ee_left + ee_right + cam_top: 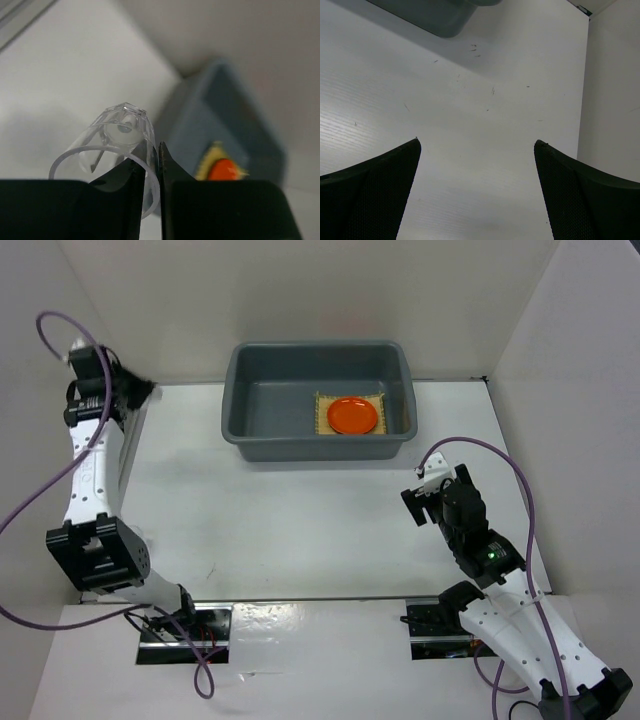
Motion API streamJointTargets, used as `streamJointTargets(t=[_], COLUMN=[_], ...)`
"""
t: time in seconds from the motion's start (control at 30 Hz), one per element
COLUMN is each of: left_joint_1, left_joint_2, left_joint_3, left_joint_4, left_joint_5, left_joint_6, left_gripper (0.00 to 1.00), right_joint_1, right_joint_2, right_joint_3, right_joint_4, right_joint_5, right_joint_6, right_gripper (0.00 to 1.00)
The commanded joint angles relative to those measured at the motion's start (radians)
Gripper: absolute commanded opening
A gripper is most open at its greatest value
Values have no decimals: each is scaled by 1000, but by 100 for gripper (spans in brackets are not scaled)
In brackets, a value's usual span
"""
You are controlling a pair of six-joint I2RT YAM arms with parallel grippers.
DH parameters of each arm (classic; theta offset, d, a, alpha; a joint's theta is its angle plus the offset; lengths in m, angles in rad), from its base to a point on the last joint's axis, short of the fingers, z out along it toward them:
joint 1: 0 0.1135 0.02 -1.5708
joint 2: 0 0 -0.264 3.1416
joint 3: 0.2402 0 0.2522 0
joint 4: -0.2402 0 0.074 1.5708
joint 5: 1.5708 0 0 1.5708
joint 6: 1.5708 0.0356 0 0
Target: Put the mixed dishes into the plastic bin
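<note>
1. The plastic bin sits at 12 o'clock on the table. It is a blue-grey rectangular tub with rounded corners and a thick rim.
2. The yellow mat lies flat on the bin floor, toward the 3 o'clock end. It is square and woven, with frayed edges.
3. The orange plate rests on the centre of the yellow mat. It is small, round and glossy, with mat showing on all sides of it.
4. The left gripper is at 10 o'clock in the overhead view, close to the side wall and well apart from the plastic bin.
5. The left gripper's jaws stand narrow, pinching the side wall of a clear cup at its rim. One finger is inside the mouth and one is outside.
6. The clear cup is tiny, transparent and faceted near its base. Its open mouth faces the wrist camera and its base points away. It cannot be made out in the overhead view.
7. The right gripper is at 4 o'clock, over bare table. Its jaws are spread wide, with nothing between them.
</note>
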Motion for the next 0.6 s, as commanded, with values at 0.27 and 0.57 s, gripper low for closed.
streamJointTargets(t=[0.27, 0.57], left_joint_1=[-599, -633], left_joint_2=[776, 997], left_joint_3=[1485, 1406], left_joint_4=[-578, -722], left_joint_5=[-78, -128], left_joint_6=[386, 343], left_gripper=[0, 0], right_joint_1=[10, 10], right_joint_2=[-26, -26], right_joint_3=[-5, -5], right_joint_4=[32, 41], right_joint_5=[12, 21], right_joint_6=[-2, -2], right_gripper=[98, 98])
